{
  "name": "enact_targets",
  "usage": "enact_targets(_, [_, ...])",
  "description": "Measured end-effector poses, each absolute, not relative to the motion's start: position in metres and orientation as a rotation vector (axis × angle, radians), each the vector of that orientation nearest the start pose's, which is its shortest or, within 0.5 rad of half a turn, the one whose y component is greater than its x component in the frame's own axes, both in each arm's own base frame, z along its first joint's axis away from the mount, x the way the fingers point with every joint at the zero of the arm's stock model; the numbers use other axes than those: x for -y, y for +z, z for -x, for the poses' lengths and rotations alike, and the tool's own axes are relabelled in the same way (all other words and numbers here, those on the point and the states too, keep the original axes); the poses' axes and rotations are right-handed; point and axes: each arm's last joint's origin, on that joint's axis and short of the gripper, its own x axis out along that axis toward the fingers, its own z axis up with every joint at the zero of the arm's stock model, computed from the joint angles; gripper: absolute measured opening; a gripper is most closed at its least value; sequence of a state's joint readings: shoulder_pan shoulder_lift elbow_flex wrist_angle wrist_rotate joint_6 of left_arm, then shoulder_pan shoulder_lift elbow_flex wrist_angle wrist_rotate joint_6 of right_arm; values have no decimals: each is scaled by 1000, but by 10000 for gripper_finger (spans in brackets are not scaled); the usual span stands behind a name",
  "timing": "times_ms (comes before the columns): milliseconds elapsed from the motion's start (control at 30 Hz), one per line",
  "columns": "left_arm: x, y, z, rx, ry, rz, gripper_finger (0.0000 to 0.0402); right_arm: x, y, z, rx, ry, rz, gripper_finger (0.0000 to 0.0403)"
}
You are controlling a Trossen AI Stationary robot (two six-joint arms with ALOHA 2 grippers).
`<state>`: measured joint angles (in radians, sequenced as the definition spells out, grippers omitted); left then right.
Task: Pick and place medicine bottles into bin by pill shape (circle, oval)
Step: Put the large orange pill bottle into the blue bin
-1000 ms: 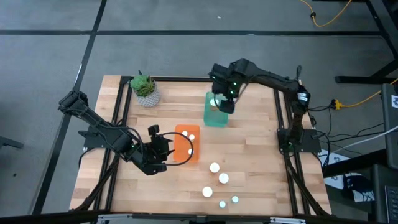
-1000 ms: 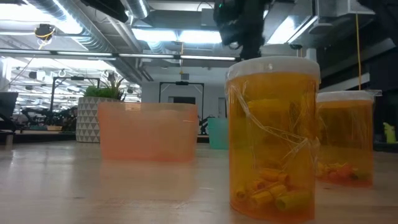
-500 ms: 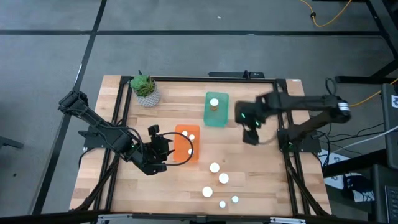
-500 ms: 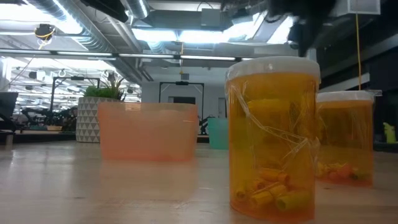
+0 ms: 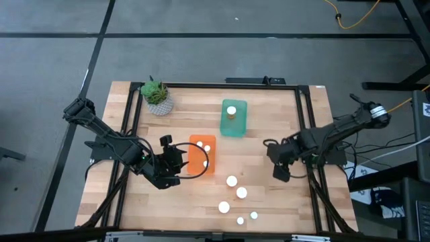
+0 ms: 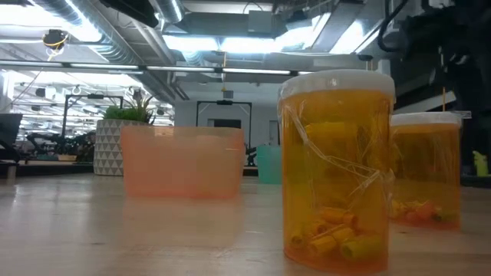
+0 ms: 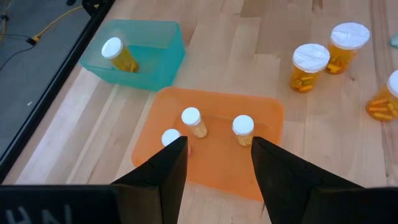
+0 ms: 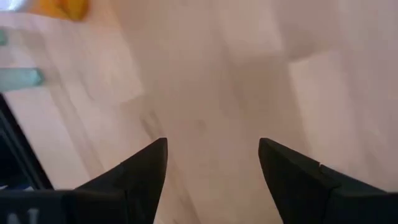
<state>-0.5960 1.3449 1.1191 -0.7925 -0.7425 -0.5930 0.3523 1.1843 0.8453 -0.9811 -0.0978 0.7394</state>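
Potted plant (image 5: 156, 96) in a patterned pot sits at the far left corner of the wooden tabletop (image 5: 269, 151); yellow cable (image 5: 354, 17) on the grey floor beyond the tabletop

Five white-capped amber medicine bottles (image 5: 232, 181) stand upright near the open right gripper (image 5: 281, 170), others in bins.

Both grippers (image 7: 214, 163) (image 8: 214, 168) agape, empty.
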Motion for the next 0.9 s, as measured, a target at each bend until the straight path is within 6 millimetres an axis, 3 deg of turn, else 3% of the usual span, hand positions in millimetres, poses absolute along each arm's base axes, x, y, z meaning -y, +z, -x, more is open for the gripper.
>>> enact_targets(233, [130, 289, -226, -712, 355, -72, 171, -92, 219, -196, -1158, 87, -437, 255])
enact_targets(500, [130, 289, -226, -712, 356, -71, 171, -99, 229, -209, -935, 288, -215, 255])
enact_targets(667, [130, 289, -226, -712, 355, -72, 171, -99, 233, -216, -826, 261, -138, 255])
enact_targets(900, [130, 289, -226, -712, 356, -72, 171, -100, 217, -226, -911, 150, -60, 255])
